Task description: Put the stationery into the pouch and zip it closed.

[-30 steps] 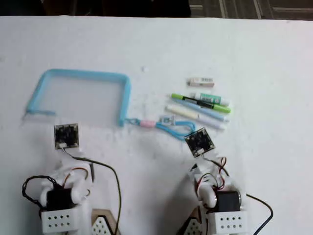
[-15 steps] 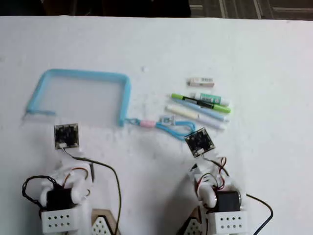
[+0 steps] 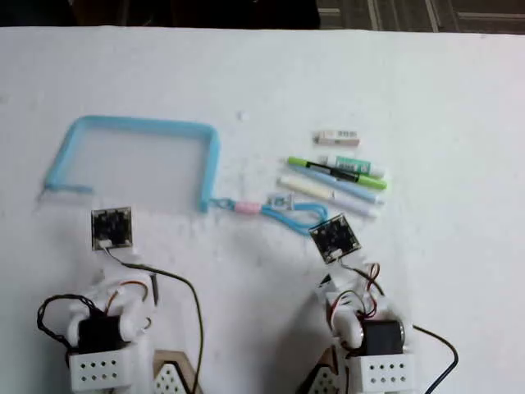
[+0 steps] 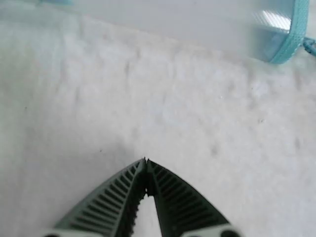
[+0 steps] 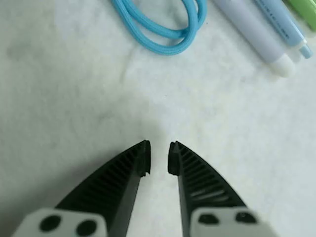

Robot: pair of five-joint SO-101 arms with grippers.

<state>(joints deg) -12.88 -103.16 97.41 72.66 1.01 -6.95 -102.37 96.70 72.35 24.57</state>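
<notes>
Left gripper [image 4: 146, 163], right gripper [image 5: 159, 150] and pouch [image 3: 138, 164] stay unmoved.

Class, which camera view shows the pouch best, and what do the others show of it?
The high view: the whole pouch lies in frame, its outline clear. The left wrist view catches one corner; the right wrist view, its blue cord loop.

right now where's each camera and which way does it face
High view: fixed above, looking down on the table; both arms at near edge.
Left wrist view: on left arm, facing pouch corner; left gripper shut.
Right wrist view: on right arm, facing blue cord and pens; right gripper slightly open.
Shared: cord and pens, in high and right wrist views.
</notes>
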